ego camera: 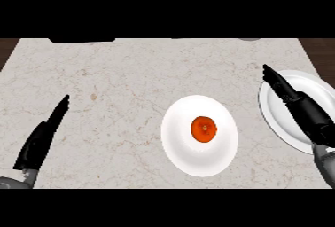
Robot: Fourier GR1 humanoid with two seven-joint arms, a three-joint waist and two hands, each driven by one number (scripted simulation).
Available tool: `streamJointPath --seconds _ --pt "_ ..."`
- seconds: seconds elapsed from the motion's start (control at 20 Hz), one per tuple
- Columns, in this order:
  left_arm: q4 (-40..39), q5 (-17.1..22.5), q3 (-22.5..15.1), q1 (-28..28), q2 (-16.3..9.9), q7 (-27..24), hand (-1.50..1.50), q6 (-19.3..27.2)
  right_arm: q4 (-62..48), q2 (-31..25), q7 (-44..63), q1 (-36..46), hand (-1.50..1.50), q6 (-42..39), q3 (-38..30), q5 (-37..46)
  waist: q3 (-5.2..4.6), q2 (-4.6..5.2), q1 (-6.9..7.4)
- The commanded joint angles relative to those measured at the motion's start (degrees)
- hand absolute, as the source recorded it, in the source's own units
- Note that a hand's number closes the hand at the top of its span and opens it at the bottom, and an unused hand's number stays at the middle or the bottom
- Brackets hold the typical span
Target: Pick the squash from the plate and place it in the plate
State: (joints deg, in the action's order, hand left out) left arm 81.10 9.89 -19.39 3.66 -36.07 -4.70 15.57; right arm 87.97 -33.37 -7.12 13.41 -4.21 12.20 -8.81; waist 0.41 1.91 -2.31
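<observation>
Centrally on the worktop (118,88) sits a white plate (180,142), and the squash (204,129) lies in it, a little above its middle. The squash is a small round orange-red thing with a paler spot at its centre. A second white plate (307,88) sits near the worktop's right edge, well apart from the first; nothing shows in the part of it that is visible, though the right hand and forearm cover a broad strip of it.

Both plates are smooth, plain and glossy, round in form but looking taller than wide from this steep view. The worktop is pale marble-like stone with fine brownish veins. Dark wood shows past its left and right edges, and a black object (82,40) lies at its far edge.

The right hand (294,99) reaches over the right plate with its fingers straight and released, holding nothing. The left hand (42,135) rests near the left edge, fingers straight and pointing up the view, also holding nothing.

Bare stone stretches wide between the left hand and the central plate, and across the far half of the worktop.
</observation>
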Motion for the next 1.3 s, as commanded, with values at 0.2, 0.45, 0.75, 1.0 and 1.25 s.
streamJointPath --seconds 0.2,0.45,0.75,1.0,1.25 --pt "0.9 2.2 2.2 7.5 5.4 2.1 0.00 1.2 -2.8 23.6 11.5 5.3 -1.50 26.1 -2.3 -0.8 -0.47 -1.55 2.73" --pt "1.2 3.4 0.8 8.4 8.3 4.6 0.00 1.4 -9.2 13.6 22.0 7.2 1.50 32.5 8.6 25.1 -0.92 -1.65 3.65" --pt "1.7 3.0 1.5 11.2 9.1 7.7 0.00 1.9 -17.8 32.9 26.1 4.9 -1.50 52.5 17.4 37.8 -0.47 -1.96 3.05" --pt "-2.9 3.8 4.6 12.9 9.3 6.2 0.00 0.5 -18.3 33.2 40.1 4.7 -1.50 56.5 21.6 57.2 -0.59 -2.30 1.56" --pt "-0.2 2.4 3.3 11.0 10.6 8.6 0.00 1.5 -5.1 32.1 58.5 6.1 -1.50 39.9 19.9 71.5 -0.57 -2.62 1.11"
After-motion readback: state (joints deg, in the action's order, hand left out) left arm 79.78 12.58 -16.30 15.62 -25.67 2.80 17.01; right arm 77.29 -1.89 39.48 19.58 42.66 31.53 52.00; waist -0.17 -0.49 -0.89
